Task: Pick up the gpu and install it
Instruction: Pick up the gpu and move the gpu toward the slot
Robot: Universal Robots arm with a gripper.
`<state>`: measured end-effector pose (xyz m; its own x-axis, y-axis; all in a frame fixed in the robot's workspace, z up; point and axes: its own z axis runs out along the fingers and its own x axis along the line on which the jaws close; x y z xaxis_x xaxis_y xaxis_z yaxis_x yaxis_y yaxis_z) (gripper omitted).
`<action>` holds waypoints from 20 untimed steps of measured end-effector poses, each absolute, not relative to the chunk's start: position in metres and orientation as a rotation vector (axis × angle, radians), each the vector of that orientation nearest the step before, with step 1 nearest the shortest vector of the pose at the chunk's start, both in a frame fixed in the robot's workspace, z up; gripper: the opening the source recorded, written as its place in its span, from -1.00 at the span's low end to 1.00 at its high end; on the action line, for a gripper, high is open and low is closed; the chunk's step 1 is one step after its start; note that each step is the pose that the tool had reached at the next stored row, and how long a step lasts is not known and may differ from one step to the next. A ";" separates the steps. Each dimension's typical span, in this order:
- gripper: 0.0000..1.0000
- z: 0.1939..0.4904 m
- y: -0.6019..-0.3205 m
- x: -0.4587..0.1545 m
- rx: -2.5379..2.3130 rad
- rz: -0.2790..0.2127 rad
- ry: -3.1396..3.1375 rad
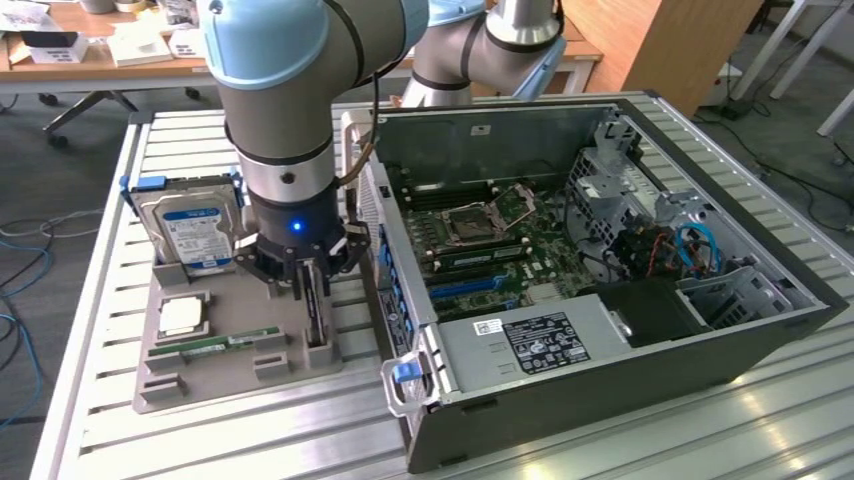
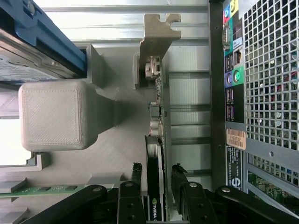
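The claw (image 2: 156,173) stands half open astride the gpu (image 2: 154,156), which sits upright in the gray tray (image 1: 220,375), on the exterior view's left of the computer case (image 1: 561,400). If the claw closes off-centre, the card may tilt or slip.

A bench (image 1: 200,440) of ribbed silvery metal slats is shown, on which a flat grey holder tray (image 1: 214,385) is laid toward the exterior view's left and an open black computer case (image 1: 641,365) is laid on its side just beside it, toward the exterior view's right.
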<state>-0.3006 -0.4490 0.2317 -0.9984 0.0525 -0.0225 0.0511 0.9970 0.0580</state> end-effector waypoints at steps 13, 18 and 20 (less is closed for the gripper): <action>-0.25 0.232 -0.449 -0.301 0.081 0.090 3.115; -0.47 0.232 -0.449 -0.301 0.081 0.089 3.115; -0.47 0.232 -0.449 -0.301 0.081 0.089 3.115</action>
